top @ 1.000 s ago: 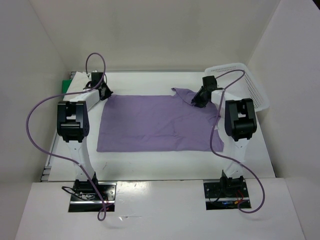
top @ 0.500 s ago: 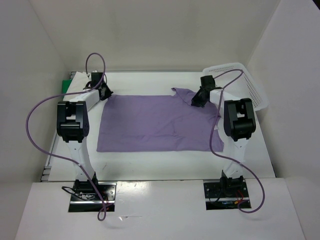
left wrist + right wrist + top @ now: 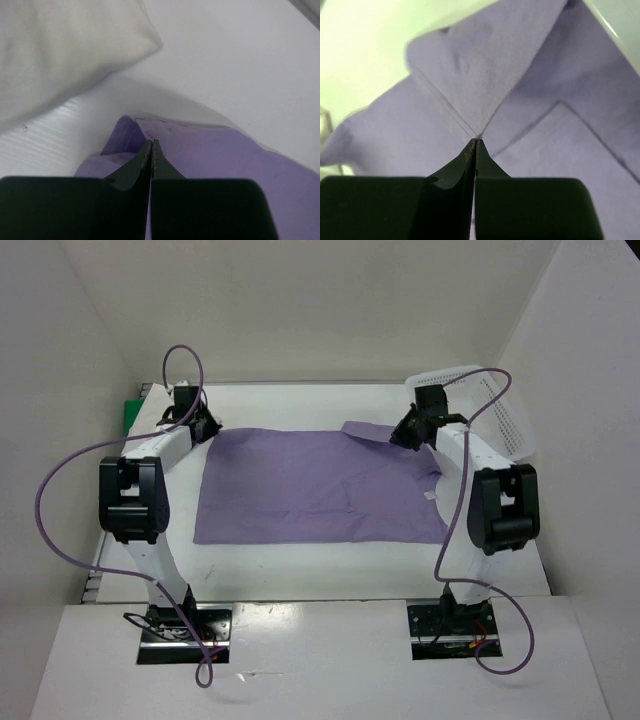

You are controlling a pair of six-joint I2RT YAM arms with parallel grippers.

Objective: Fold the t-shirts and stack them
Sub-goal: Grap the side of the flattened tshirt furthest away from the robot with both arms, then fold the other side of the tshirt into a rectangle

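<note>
1. Pinching tight, the left gripper (image 3: 151, 146) has its two black fingers pressed together with no gap between them. A raised fold of the lavender purple cloth t-shirt (image 3: 225, 155) is caught at their tips.
2. The right gripper (image 3: 474, 142) is clamped just as fully. The purple cloth is drawn up into a pointed peak right at its fingertips, with seams running off to either side.
3. Seen from above, the left gripper (image 3: 200, 426) sits at the shirt's far left corner. The right gripper (image 3: 408, 432) sits at the far right corner, where a sleeve flap lies folded over.
4. The shirt itself (image 3: 310, 490) lies spread flat as a rough rectangle in the middle of the white table (image 3: 300, 565). It is between the two arms, with its near edge straight.
5. Just past the left gripper, the wrist view shows a soft white cloth (image 3: 60, 45) bunched on the table, near the pinched purple corner but not touching it.
6. A bright green cloth (image 3: 132, 412) peeks out at the table's far left edge, beyond the left arm.
7. A white plastic mesh basket (image 3: 505, 420) leans tilted against the right wall, just behind the right gripper.
8. Thin purple cables (image 3: 60, 470) loop out from both arms.
</note>
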